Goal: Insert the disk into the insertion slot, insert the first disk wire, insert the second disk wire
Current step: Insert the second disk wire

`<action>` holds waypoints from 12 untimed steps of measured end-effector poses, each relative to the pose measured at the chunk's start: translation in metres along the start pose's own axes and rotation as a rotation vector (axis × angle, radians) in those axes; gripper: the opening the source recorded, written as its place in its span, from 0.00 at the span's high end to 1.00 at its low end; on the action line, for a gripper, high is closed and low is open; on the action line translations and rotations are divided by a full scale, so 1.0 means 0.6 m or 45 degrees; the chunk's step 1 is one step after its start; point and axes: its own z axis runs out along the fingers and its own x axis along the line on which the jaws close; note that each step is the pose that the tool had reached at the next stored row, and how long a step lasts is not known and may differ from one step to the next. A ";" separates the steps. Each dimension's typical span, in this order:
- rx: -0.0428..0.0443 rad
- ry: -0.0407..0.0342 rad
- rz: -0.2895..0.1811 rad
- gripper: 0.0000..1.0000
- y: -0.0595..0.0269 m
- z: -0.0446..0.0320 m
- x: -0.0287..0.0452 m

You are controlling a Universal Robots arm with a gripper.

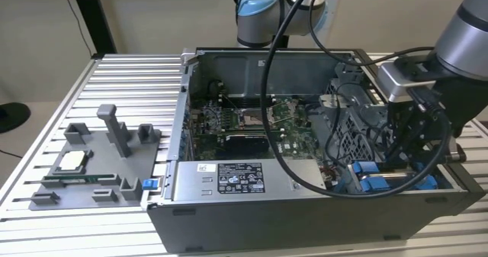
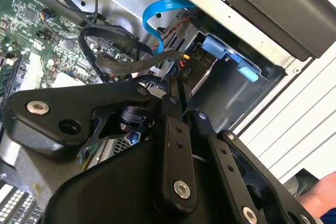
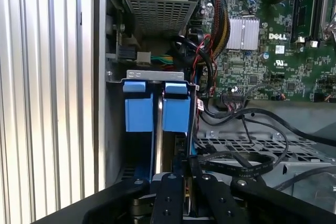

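The step in hand is judged to be a wire insertion, since the flat silver disk in its bright blue plastic carrier [image 3: 139, 106] is already sitting in the dark grey rectangular insertion slot [image 2: 220, 98]. The slot is lying in the corner of the open grey metal PC case [image 1: 305, 217], at the exterior view's right, and the case is standing on the ribbed aluminium worktop [image 1: 130, 74].

The black gripper [image 2: 176, 90] is reaching down into that corner. Its fingers [image 2: 169, 124] are clenching a flat black wire [image 2: 131, 66] just behind the wire's connector end, which is hanging close beside the disk's blue tabs. A curved light-blue cable [image 2: 152, 14] is looping nearby, apart from the fingers.

The disk's long axis appears to be running down into the slot, with the blue tabs facing outward toward the gripper.

The step is calling for squaring the connector to the disk's port, then a straight, gentle push along the port's axis.
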 end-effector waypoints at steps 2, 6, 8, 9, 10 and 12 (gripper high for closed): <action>0.001 -0.0003 0.000 1.00 0.000 0.002 0.000; 0.001 -0.0028 0.000 1.00 0.000 0.008 0.000; 0.001 -0.0029 0.000 1.00 0.000 0.008 0.000; 0.001 -0.0030 0.000 1.00 0.000 0.008 0.000; 0.001 -0.0071 0.000 0.00 0.000 0.010 0.000; 0.001 -0.0077 0.000 0.00 0.000 0.011 0.000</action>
